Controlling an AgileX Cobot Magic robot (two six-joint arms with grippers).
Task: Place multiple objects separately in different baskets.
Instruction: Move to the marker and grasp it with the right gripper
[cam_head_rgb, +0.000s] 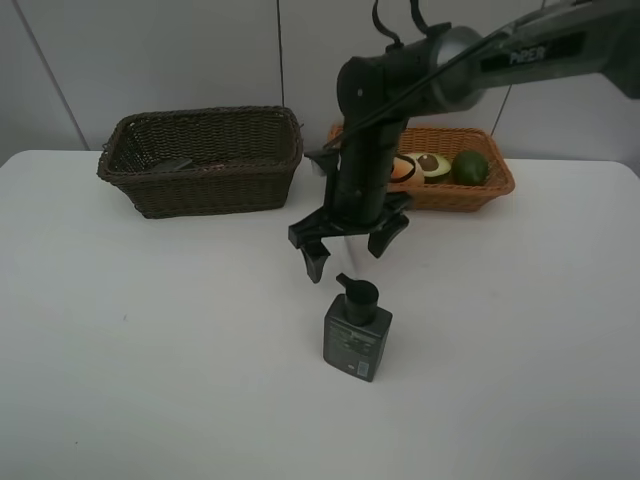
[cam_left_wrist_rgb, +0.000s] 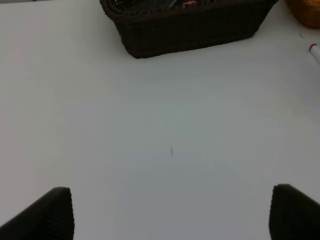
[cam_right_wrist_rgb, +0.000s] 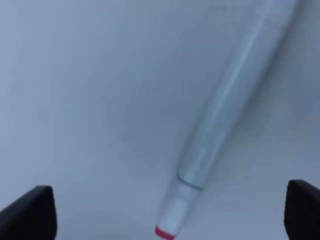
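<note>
1. Left fingers (cam_left_wrist_rgb: 47, 215) spread wide, empty, above the worktop (cam_head_rgb: 120, 350) before the dark basket (cam_head_rgb: 200, 165).
2. Right fingers (cam_right_wrist_rgb: 30, 212) wide apart over the marker (cam_right_wrist_rgb: 225, 115), flat on the worktop.
3. Pump bottle (cam_head_rgb: 357, 335) stands nearby.
4. Orange basket (cam_head_rgb: 495, 185) holds avocado (cam_head_rgb: 433, 165), green fruit (cam_head_rgb: 470, 167).

This is looking like a robotics lab or test station. A plain white table (cam_head_rgb: 120, 380) is filling most of the exterior high view, and white wall panels (cam_head_rgb: 150, 60) with thin vertical seams are running across the top of the frame behind it. A black and grey robot arm (cam_head_rgb: 540, 50) carrying a printed maker's label is reaching in from the upper right. A few staged props are sitting on the table: a dark brown basket (cam_head_rgb: 205, 180) at upper left, an orange-tan basket (cam_head_rgb: 470, 198) right of centre, and a dark pump bottle (cam_head_rgb: 357, 335) standing alone at lower centre.
</note>
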